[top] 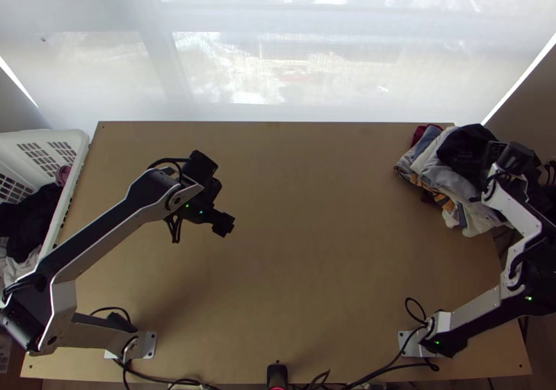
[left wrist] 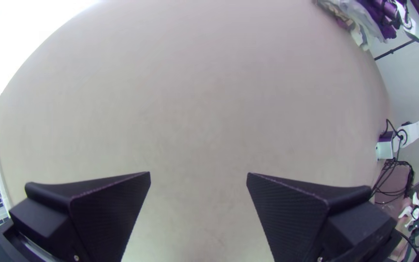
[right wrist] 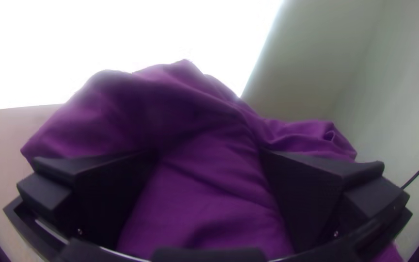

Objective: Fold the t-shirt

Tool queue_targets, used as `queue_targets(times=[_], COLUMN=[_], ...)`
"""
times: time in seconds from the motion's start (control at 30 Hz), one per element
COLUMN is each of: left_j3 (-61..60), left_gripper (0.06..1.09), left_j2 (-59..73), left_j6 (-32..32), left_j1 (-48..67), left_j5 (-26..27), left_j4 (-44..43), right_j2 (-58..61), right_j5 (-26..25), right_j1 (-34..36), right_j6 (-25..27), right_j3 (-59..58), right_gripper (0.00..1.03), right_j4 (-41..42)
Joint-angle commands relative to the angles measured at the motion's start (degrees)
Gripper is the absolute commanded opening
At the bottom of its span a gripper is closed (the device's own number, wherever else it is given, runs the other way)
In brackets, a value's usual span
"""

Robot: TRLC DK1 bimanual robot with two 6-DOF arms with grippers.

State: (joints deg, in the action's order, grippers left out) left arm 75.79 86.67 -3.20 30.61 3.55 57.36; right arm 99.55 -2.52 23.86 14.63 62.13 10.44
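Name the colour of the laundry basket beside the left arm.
The basket is white; the top view shows it best.

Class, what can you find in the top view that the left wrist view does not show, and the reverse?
Top view: the left arm's base plate and dark clothes in the white basket.
Left wrist view: the left gripper's ribbed finger faces, spread apart with nothing between them.
Shared: the table, the basket, the clothes heap and part of the right arm.
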Motion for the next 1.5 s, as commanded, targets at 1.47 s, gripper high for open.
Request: queue_targets(times=[1.47], left_j3=[-47.93], left_gripper=[1.03], left_j2=[-65.4], left_j6=[6.81], left_j1=[-26.48], left_j5=[-23.06], left_j4=[-25.9], right_j2=[-81.18], right_j5=[-3.98], right_j1=[-46.44], right_j6=[-17.01], right_j3=[-47.89], right_gripper=[0.98], right_j4=[-12.02])
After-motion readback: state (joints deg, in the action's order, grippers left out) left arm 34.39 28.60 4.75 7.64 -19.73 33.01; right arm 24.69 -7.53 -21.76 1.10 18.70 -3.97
